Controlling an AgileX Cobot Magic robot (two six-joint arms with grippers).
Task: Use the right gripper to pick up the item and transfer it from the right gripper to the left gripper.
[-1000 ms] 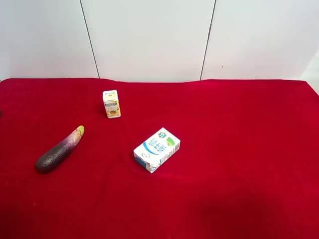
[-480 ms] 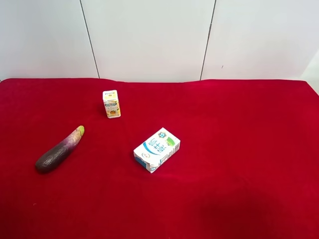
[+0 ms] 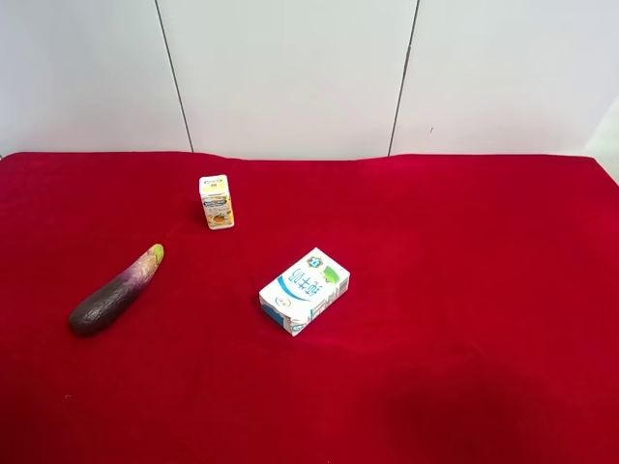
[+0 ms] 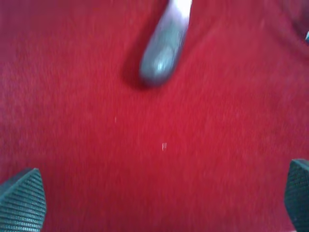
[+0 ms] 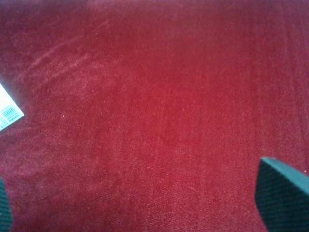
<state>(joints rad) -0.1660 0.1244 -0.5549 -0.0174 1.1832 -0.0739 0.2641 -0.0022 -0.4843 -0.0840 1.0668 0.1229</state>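
Observation:
The item, a long dark purple eggplant (image 3: 114, 292) with a pale green stem end, lies slanted on the red cloth at the exterior high view's left. Neither arm shows in that view. In the left wrist view the eggplant (image 4: 164, 48) lies some way ahead of my left gripper (image 4: 159, 203), whose ribbed fingertips (image 4: 21, 200) stand far apart with only cloth between them. My right gripper (image 5: 145, 205) is open over bare red cloth; two dark fingertips show at the frame's edge. The eggplant is out of the right wrist view.
A white-and-blue box (image 3: 305, 289) lies near the middle of the cloth, and its corner (image 5: 8, 112) shows in the right wrist view. A small yellow juice carton (image 3: 216, 201) stands upright farther back. White wall panels (image 3: 290, 72) rise behind the table.

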